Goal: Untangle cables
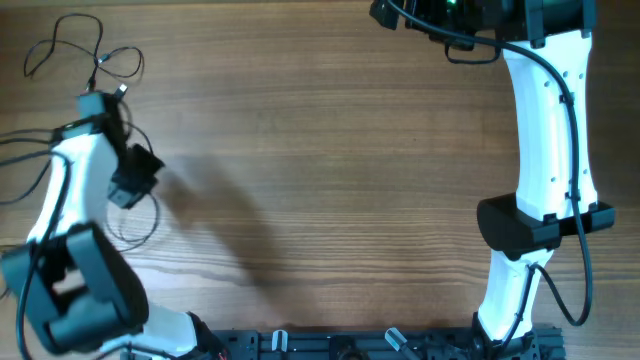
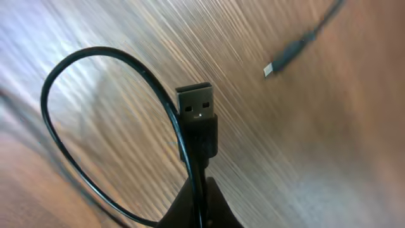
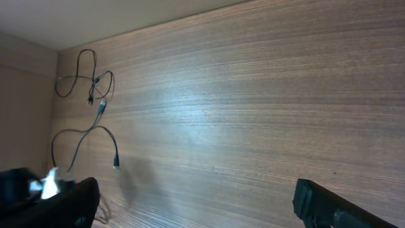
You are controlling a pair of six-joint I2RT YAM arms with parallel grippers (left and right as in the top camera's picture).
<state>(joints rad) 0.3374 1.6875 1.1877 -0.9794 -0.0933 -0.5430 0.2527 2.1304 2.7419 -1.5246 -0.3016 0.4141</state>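
Note:
The cables are thin black wires at the table's far left. One lies in loose loops with a small knot (image 1: pixel 100 60) near the back left corner, and it also shows in the right wrist view (image 3: pixel 88 79). My left gripper (image 1: pixel 126 190) is shut on another cable just behind its USB plug (image 2: pixel 197 111). That cable curls in a loop (image 2: pixel 57 82) to the left, seen from overhead too (image 1: pixel 158 215). A second small plug end (image 2: pixel 285 60) lies on the wood beyond it. My right gripper (image 3: pixel 202 202) is open and empty, at the back right (image 1: pixel 440 15).
The wooden table (image 1: pixel 340 150) runs between the two arms. More black wire runs off the left edge (image 1: pixel 20 160). The right arm's white links (image 1: pixel 550 120) stand along the right side. A black rail (image 1: pixel 380 345) lines the front edge.

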